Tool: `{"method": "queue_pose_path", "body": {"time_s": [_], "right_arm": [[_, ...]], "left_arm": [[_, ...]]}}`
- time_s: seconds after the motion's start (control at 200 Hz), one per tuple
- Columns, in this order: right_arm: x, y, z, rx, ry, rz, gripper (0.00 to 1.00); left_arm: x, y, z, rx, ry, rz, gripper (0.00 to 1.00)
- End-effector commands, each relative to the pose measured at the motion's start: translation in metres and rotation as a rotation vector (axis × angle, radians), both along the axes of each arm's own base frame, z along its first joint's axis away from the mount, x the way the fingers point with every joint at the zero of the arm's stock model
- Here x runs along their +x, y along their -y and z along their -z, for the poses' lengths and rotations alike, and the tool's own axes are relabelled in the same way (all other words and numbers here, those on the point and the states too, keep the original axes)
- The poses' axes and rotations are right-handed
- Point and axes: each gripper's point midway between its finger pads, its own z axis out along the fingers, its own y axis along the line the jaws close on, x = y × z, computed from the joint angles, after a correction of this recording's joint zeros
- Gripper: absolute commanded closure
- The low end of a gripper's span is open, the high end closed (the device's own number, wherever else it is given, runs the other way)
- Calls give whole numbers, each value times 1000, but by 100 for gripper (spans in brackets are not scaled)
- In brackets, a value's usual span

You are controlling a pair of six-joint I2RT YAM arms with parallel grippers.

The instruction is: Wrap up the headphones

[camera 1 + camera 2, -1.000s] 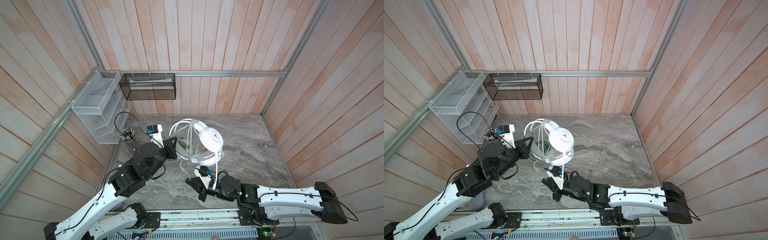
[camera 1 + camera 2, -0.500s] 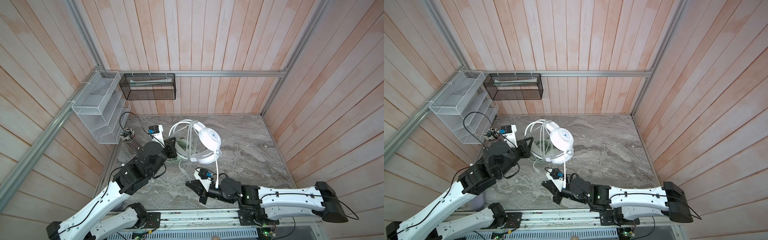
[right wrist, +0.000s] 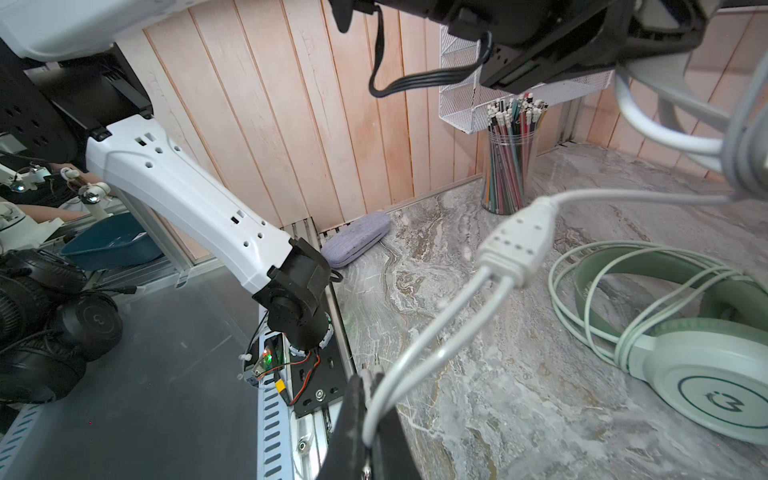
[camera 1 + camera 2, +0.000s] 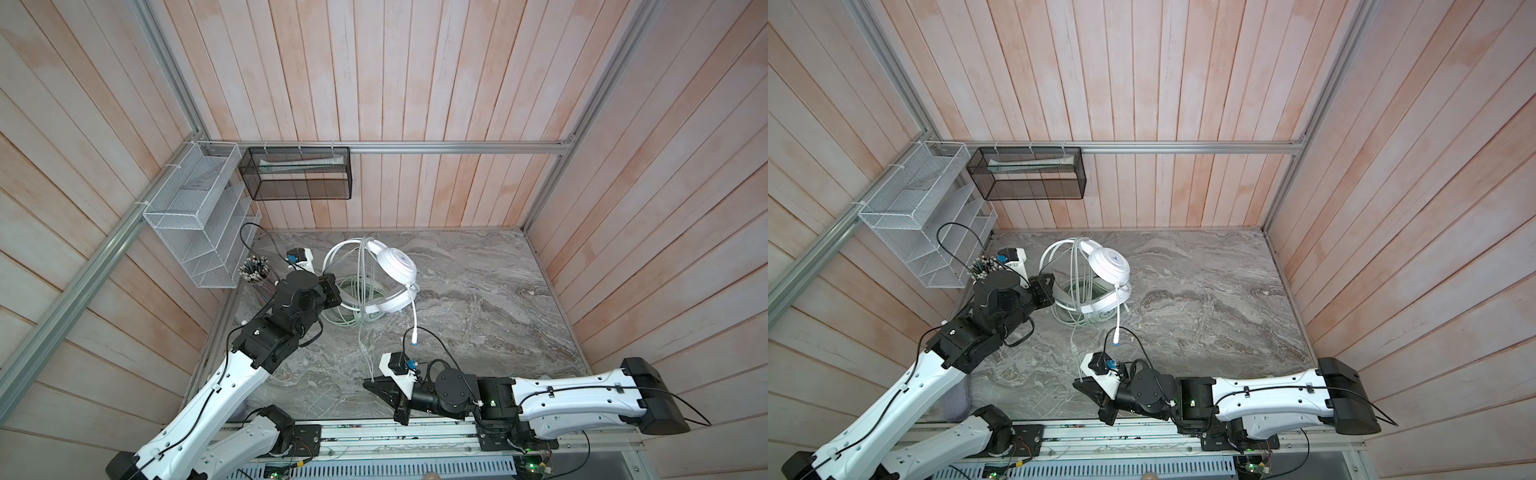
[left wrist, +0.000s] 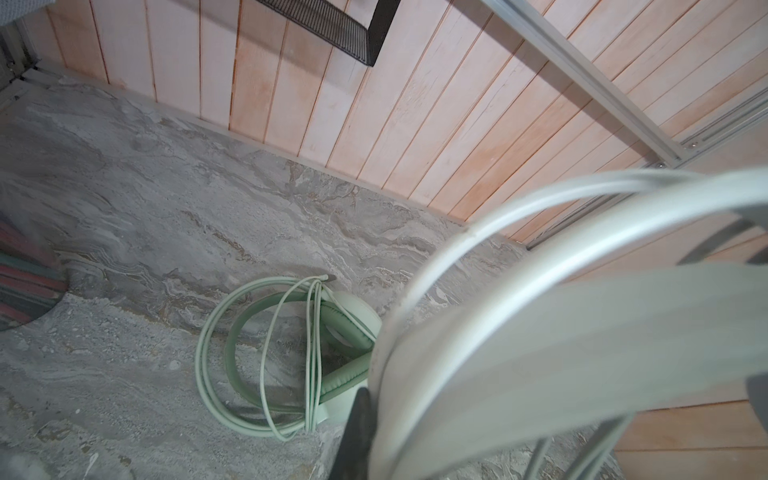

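Observation:
The white headphones (image 4: 392, 266) (image 4: 1109, 264) hang above the table with cable loops draped over the headband (image 5: 540, 332). My left gripper (image 4: 332, 291) (image 4: 1047, 289) is shut on that headband. One dark finger (image 5: 357, 428) presses against it. The mic boom (image 4: 414, 316) points down toward the front. My right gripper (image 4: 372, 380) (image 3: 374, 399) is low near the front edge, shut on the two thin end leads of the white cable, just past the splitter (image 3: 517, 245). The mint green headphones (image 5: 332, 328) (image 3: 706, 374) lie on the table below the white pair, their cable coiled round them.
A cup of pencils (image 4: 253, 272) (image 3: 509, 166) stands at the left wall under a white mesh rack (image 4: 195, 220). A black mesh basket (image 4: 299, 178) hangs on the back wall. A grey case (image 3: 357, 239) lies at the front left corner. My left arm (image 3: 187, 199) crosses there.
The left gripper has carried the white headphones slightly left and back. The right gripper has drawn the cable end a little toward the front left. Both grips hold.

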Motion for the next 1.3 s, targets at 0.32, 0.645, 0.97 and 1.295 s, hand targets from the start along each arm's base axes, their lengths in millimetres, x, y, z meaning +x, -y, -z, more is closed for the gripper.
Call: {"method": "queue_pose_path", "body": {"time_s": [0.32, 0.645, 0.97, 1.295], "right_arm": [[-21, -13, -16, 10, 39, -30, 100], [-24, -9, -29, 25, 47, -35, 100], [-39, -7, -32, 11, 81, -52, 100], [-46, -2, -54, 18, 101, -59, 100]], "left_arm": [[12, -9, 0, -103, -7, -23, 100], [17, -13, 9, -76, -18, -43, 100], [23, -15, 24, -81, -49, -51, 100], [24, -19, 36, -51, -64, -69, 100]]}}
